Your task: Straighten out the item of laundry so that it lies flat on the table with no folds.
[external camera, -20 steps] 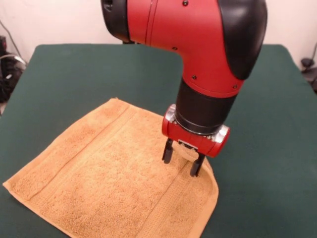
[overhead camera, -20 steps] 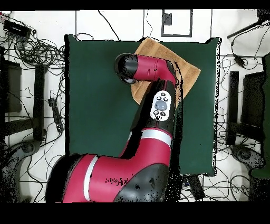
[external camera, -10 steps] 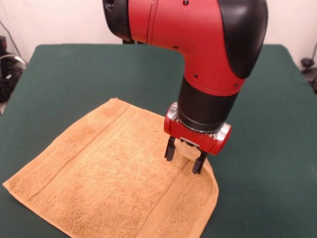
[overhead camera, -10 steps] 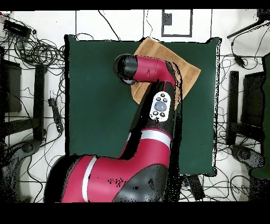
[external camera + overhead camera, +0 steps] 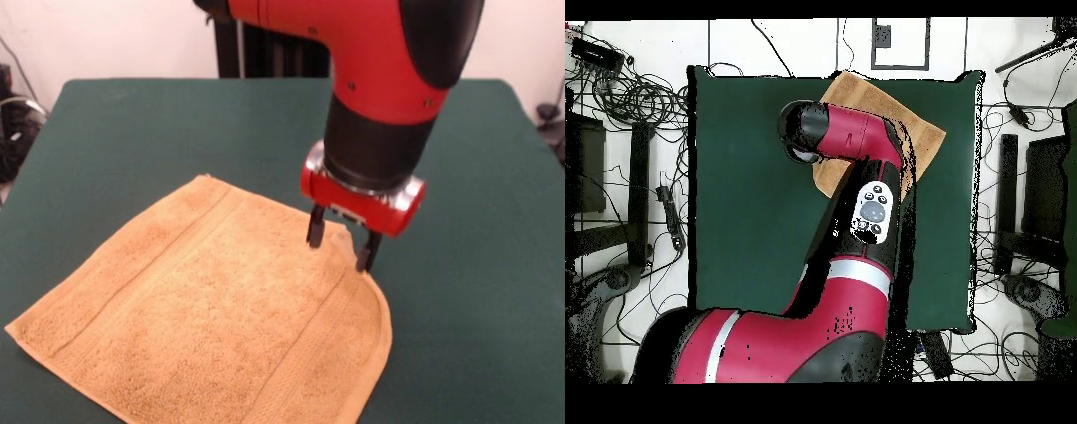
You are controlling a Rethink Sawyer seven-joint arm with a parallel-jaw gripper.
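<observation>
From the front, the towel (image 5: 207, 314) is lying spread on the table (image 5: 132, 132), turned diamond-wise, its border bands running corner-ward. The gripper (image 5: 339, 246) is hanging over its right corner, fingers apart, grasping nothing. From overhead, the arm (image 5: 855, 200) is covering most of the towel (image 5: 920, 130); cables (image 5: 635, 95) are ringing the table (image 5: 755, 200).

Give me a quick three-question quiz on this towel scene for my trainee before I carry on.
1. True or false: the gripper has its fingers spread apart.
2. In the front view, the gripper is over which part of the towel: A) its far right corner, B) its left corner, C) its middle?
3. What is the towel lying on?

Key:
1. True.
2. A.
3. The green table.
</observation>
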